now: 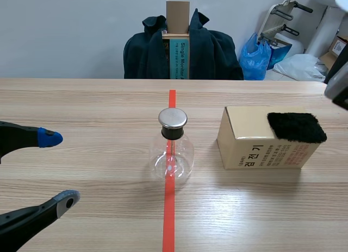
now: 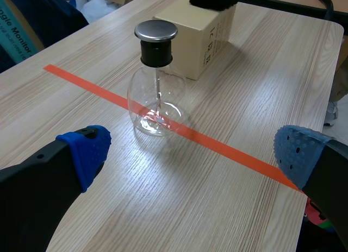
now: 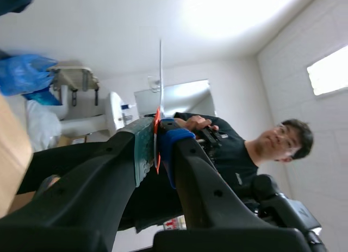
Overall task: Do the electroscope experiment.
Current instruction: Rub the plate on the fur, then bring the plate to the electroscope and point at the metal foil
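Note:
The electroscope, a clear glass flask with a black neck and a round metal cap, stands upright on the red tape line mid-table. My left gripper is open at the near left, and in the left wrist view the flask stands well ahead of its spread blue pads. A black furry pad lies on a tan cardboard box to the flask's right. My right gripper is raised and points upward, shut on a thin clear strip with a red mark at the pads.
Only a bit of the right arm shows at the scene's right edge, above the box. A chair draped with dark clothing stands behind the table's far edge. A person appears in the right wrist view, beyond the raised gripper.

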